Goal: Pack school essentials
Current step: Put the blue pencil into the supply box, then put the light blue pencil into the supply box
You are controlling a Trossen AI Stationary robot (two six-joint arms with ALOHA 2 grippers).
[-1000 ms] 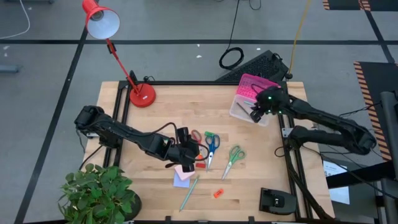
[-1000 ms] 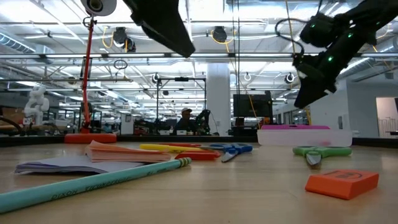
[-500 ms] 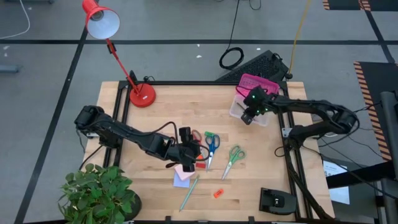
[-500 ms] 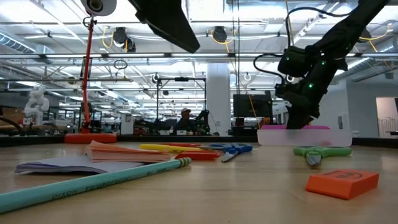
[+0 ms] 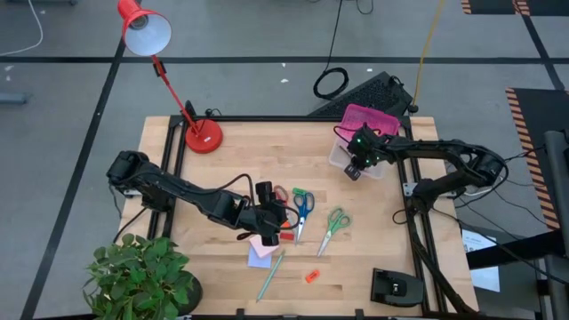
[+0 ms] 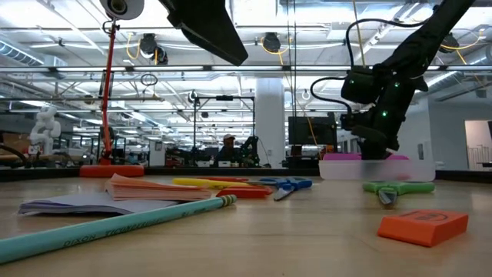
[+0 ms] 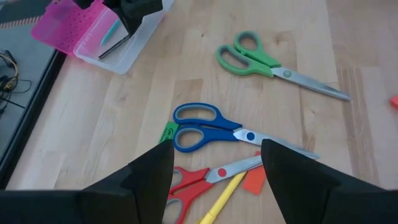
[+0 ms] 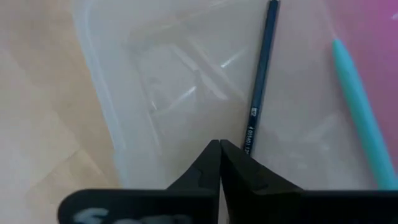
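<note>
Red scissors [image 7: 193, 180], blue scissors [image 7: 205, 127] and a yellow pencil [image 7: 221, 202] lie flat mid-table, with green scissors [image 5: 333, 224] to their right. My left gripper [image 5: 271, 213] hovers open above them. Pink and lavender sticky pads [image 5: 260, 253], a teal pencil [image 5: 269, 276] and an orange eraser [image 5: 311, 276] lie nearer the front edge. My right gripper [image 8: 219, 146] is shut, lowered into the clear box [image 5: 360, 156] at the far right, whose pink lid [image 5: 366, 120] lies behind it. A dark blue pencil [image 8: 261, 74] and a teal pencil [image 8: 360, 106] lie in the box. My right gripper points down into the clear box, its shut fingertips [image 8: 211, 155] just beside the dark blue pencil's lower end [image 8: 249, 134]. Whether they touch the box floor or the pencil, I cannot tell.
A red desk lamp [image 5: 203, 135] stands at the far left corner. A potted plant [image 5: 142, 276] sits off the front left corner and a black device [image 5: 396, 286] at the front right. Bare wood lies between the scissors and the box.
My right gripper has moved a little toward the table's left and gone down, from above the clear box into it.
</note>
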